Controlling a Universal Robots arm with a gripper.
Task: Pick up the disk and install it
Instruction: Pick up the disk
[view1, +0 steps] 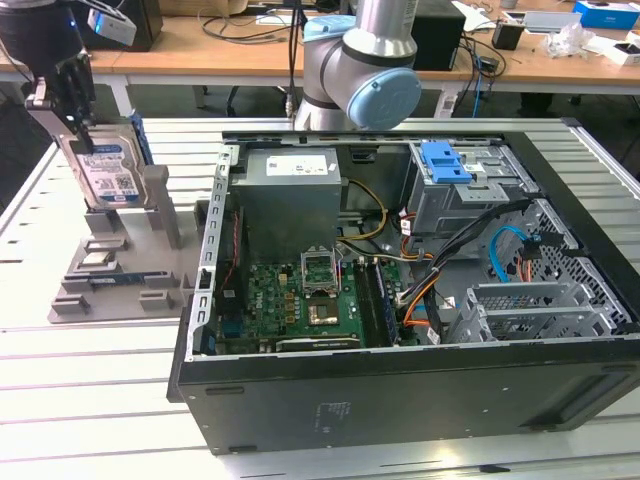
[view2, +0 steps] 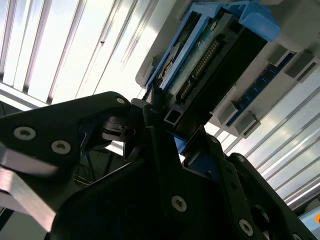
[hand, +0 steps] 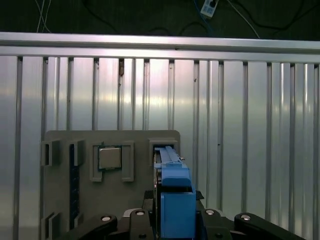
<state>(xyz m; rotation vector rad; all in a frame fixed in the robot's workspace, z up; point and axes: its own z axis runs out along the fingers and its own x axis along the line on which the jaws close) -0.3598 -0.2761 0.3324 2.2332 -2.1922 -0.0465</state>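
Silver disk (view1: 108, 172) tight between fingers (view1: 78, 100)

arm (view1: 372, 88): silver tube, grey joints, pale-blue cap | claw (view2: 159, 114): black links, silver screws

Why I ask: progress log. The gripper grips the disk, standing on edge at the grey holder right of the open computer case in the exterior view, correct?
No, wrong side. The exterior view shows the gripper gripping the disk, standing on edge at the grey holder left of the open computer case.
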